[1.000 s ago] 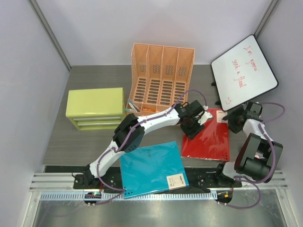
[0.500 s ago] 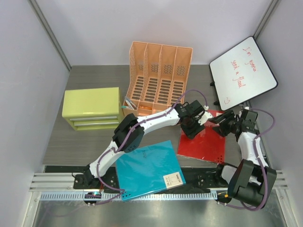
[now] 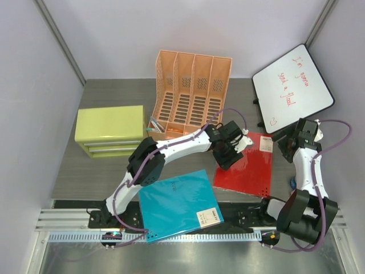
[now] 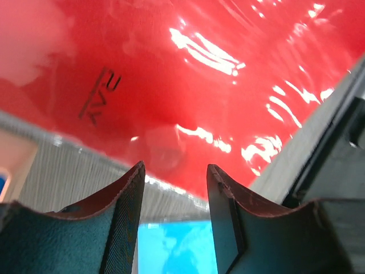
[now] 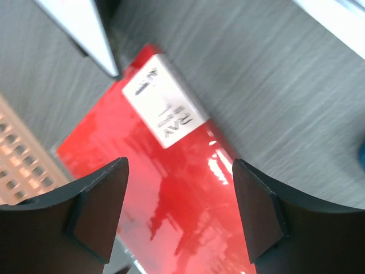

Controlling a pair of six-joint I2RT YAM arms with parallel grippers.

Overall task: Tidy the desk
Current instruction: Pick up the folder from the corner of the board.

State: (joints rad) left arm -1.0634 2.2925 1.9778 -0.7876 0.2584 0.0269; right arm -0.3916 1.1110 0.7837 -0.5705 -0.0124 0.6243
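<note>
As I read the top view, the desk fills the bay beyond the arm bases and carries everything. Lime-green cabinet sits at its left edge, orange file rack mid back edge, whiteboard propped at the back right corner. Red folder lies flat right of centre; teal folder overhangs the front edge. Left gripper is low at the red folder's left edge, toward the front corner, jaws partly spread, nothing pinched that I can see. Right gripper hovers over that folder's labelled back right corner, jaws wide apart, empty.
</note>
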